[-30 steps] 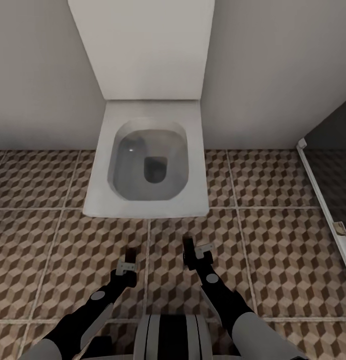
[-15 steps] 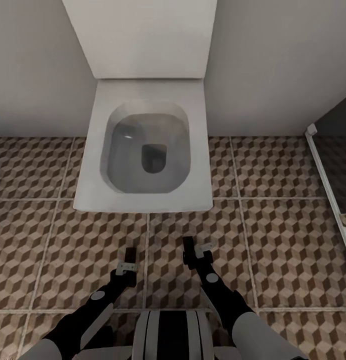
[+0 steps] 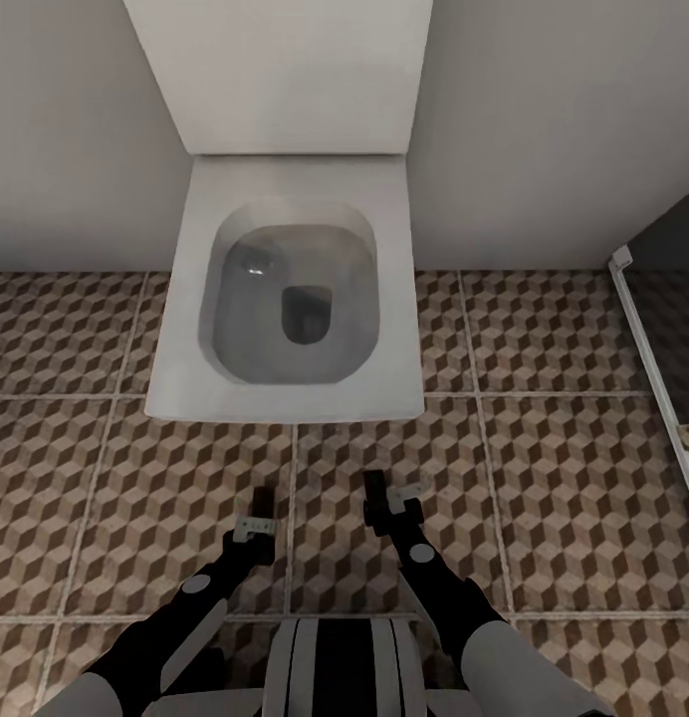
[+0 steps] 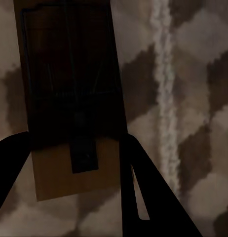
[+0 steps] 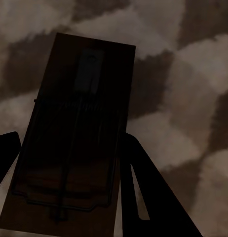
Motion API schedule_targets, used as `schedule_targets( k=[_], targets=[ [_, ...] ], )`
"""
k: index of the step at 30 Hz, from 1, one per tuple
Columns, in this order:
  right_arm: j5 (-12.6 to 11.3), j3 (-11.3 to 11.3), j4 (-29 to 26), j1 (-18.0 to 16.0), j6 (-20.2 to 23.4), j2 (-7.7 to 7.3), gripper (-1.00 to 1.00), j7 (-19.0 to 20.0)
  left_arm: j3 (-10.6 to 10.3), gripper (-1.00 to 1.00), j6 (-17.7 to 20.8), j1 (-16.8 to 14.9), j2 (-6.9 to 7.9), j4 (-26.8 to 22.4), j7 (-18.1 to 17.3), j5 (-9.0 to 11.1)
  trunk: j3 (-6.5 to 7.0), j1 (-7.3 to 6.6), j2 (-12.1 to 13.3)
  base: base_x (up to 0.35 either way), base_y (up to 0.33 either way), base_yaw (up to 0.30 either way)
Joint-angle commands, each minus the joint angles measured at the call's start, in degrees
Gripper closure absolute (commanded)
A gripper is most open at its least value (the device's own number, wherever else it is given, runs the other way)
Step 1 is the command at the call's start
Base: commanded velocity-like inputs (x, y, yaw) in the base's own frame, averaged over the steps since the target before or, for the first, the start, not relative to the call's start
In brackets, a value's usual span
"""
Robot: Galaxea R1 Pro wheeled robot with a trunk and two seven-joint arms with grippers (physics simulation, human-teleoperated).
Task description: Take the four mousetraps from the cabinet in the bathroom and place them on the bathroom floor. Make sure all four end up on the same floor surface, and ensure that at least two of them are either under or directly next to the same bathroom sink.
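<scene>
Now, left gripper [image 3: 257,510]: jaws pinching a mousetrap [image 4: 69,98].
Right gripper [image 3: 387,498]: jaws pinching a second mousetrap [image 5: 74,133].
Bathroom floor [image 3: 544,498]: beneath both jaws.
Toilet [image 3: 290,299]: ahead of jaws.

1. Ahead of my arms the square white toilet [image 3: 290,299] blocks the way, backed against the grey wall [image 3: 66,129].
2. Open patterned floor [image 3: 106,498] lies at both sides.
3. A white-framed dark panel [image 3: 658,349] bounds my right.
</scene>
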Motion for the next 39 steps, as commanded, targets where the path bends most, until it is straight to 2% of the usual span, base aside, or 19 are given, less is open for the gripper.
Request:
schedule_targets(
  k=[1, 29, 30, 39],
  targets=[
    [0.1, 0.3, 0.6, 0.0, 0.0, 0.0, 1.0, -0.3, -0.4, 1.0, -0.1, -0.1, 0.09, -0.1, 0.5, 0.6, -0.03, 0.0, 0.0, 0.0, 0.0, 0.0],
    [0.0, 0.5, 0.6, 0.0, -0.4, 0.1, 1.0, -0.1, -0.4, 1.0, -0.1, -0.1, 0.09, -0.1, 0.5, 0.6, -0.03, 0.0, 0.0, 0.02, 0.0, 0.0],
    [0.0, 0.5, 0.6, 0.0, -0.4, 0.1, -1.0, -0.1, -0.4, 1.0, -0.1, -0.1, 0.09, -0.1, 0.5, 0.6, -0.03, 0.0, 0.0, 0.0, 0.0, 0.0],
    [0.0, 0.5, 0.6, 0.0, -0.4, 0.1, -1.0, -0.1, -0.4, 1.0, -0.1, -0.1, 0.09, -0.1, 0.5, 0.6, -0.03, 0.0, 0.0, 0.0, 0.0, 0.0]
  ],
)
